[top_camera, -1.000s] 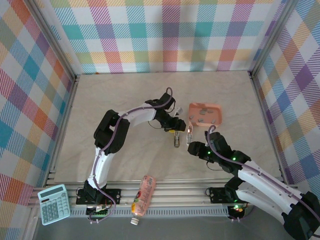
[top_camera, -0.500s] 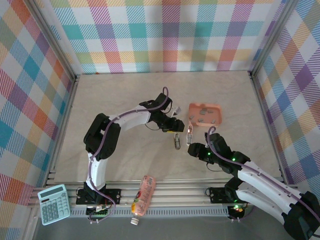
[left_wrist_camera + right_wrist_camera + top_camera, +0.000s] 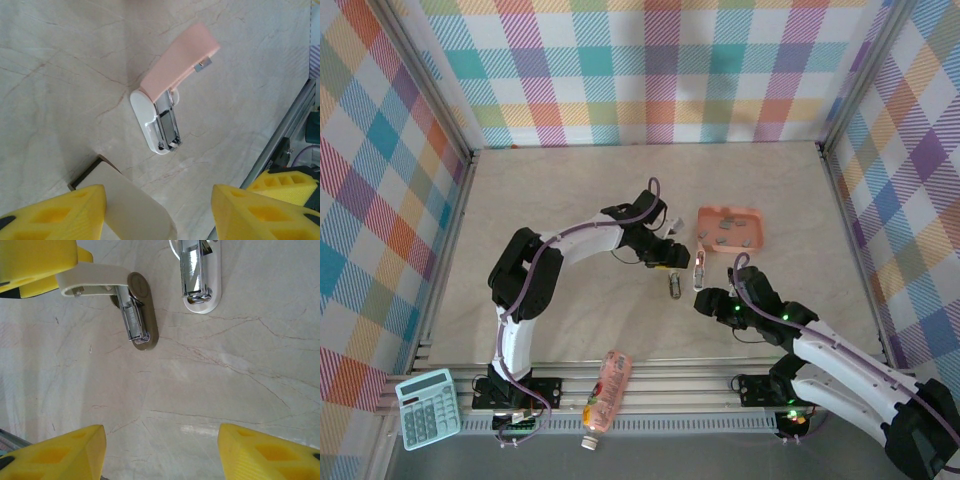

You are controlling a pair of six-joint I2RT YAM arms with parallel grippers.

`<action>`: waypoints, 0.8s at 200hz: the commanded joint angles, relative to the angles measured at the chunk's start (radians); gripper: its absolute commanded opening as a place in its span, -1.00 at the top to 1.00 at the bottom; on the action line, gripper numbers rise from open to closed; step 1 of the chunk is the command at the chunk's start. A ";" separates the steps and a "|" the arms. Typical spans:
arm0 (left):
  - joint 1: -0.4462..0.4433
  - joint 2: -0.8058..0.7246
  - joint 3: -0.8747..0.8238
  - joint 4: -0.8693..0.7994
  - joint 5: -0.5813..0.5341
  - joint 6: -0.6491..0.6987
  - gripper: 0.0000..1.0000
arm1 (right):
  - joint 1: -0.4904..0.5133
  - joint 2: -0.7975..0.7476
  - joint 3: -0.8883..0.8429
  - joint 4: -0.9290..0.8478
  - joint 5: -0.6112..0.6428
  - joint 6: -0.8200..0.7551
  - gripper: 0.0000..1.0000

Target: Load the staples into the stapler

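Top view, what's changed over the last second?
The left arm swung its elbow outward to the left, while the left pincer barely shifted by the brown stapler. Nothing was gripped or released. The right pincer, white stapler, tray and bottle stayed put.

Top camera high above table [image 3: 570, 200]; wrist cameras close, downward, share white-based stapler [image 3: 145, 112].
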 commanded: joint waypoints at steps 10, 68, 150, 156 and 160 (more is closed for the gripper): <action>-0.030 -0.044 -0.026 -0.005 0.043 0.035 -0.15 | -0.010 0.012 -0.004 0.042 -0.041 0.018 -0.20; -0.033 -0.063 -0.040 -0.035 -0.010 0.021 -0.16 | -0.014 0.024 0.010 0.047 -0.059 0.018 -0.18; 0.047 -0.192 -0.148 -0.050 -0.104 -0.026 -0.52 | -0.025 0.190 0.158 0.018 -0.106 -0.085 -0.04; 0.062 -0.210 -0.165 -0.047 -0.109 -0.027 -0.52 | -0.030 0.205 0.167 0.019 -0.119 -0.091 -0.03; 0.069 -0.222 -0.176 -0.043 -0.110 -0.029 -0.52 | -0.034 0.217 0.173 0.020 -0.128 -0.094 -0.03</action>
